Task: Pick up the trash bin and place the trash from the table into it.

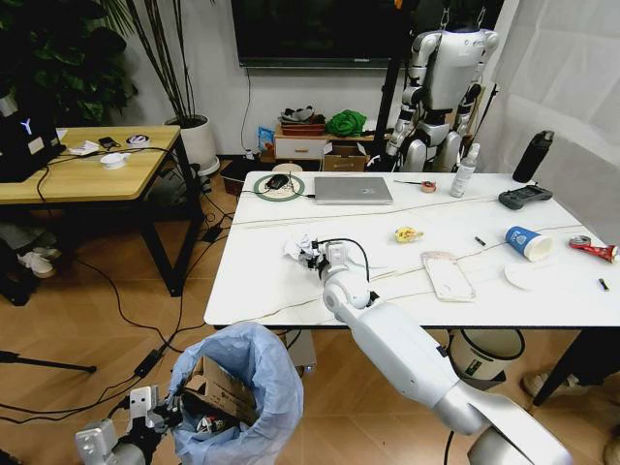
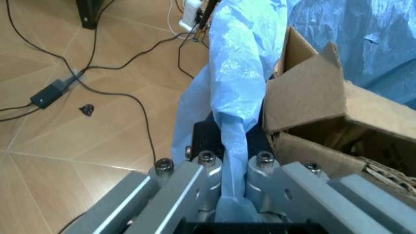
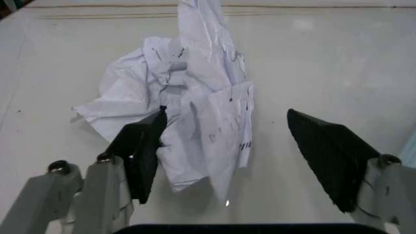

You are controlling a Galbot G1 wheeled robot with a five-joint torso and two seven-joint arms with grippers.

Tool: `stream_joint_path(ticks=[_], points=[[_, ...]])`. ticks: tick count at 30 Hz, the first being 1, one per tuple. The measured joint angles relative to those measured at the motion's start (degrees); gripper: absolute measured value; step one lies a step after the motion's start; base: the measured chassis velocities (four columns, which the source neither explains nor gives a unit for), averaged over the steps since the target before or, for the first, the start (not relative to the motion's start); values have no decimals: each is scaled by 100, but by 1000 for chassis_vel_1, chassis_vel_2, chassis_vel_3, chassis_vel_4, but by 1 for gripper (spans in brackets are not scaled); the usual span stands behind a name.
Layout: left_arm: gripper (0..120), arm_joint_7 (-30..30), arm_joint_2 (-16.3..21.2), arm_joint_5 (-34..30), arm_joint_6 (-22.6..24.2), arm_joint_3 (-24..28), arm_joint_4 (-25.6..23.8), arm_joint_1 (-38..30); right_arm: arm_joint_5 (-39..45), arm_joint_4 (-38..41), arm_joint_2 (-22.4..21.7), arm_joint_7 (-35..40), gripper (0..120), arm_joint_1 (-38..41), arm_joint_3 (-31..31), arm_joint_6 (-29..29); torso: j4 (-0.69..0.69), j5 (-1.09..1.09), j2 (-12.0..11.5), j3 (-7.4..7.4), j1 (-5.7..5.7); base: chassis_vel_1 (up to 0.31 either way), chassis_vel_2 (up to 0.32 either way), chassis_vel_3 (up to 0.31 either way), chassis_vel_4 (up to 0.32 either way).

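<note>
The trash bin [image 1: 242, 383], lined with a puffy light-blue bag [image 2: 237, 73], hangs low beside the table's near left corner. My left gripper [image 1: 145, 409] [image 2: 232, 163] is shut on the bag's rim. Brown cardboard [image 1: 219, 387] [image 2: 309, 97] sits inside the bin. On the table [image 1: 262, 291], my right gripper [image 1: 312, 256] [image 3: 237, 156] stands open around crumpled white paper [image 1: 296, 244] [image 3: 188, 97]. One pad [image 3: 143, 151] touches the paper and the other [image 3: 331, 156] is apart from it. More trash lies to the right: a yellow wrapper [image 1: 408, 233], a clear tray [image 1: 448, 275], a blue cup [image 1: 526, 242], a white disc [image 1: 529, 277] and a red can [image 1: 593, 249].
A silver laptop [image 1: 353, 189], a black controller [image 1: 524, 197] and bottles [image 1: 533, 155] stand at the table's far side. A white bin with a black rim [image 1: 487, 354] sits under the table. A wooden desk [image 1: 77, 170] stands at the left. Cables [image 1: 126, 310] cross the floor.
</note>
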Motion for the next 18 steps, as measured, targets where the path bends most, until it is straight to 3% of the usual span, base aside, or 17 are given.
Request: stream_joint_path(ticks=[18], points=[[0,4,82,-46,-11,9,115,-104,33,159,-7,-58,4,-126,-177,320,0,0,1,0,-1,0,0,0,0]])
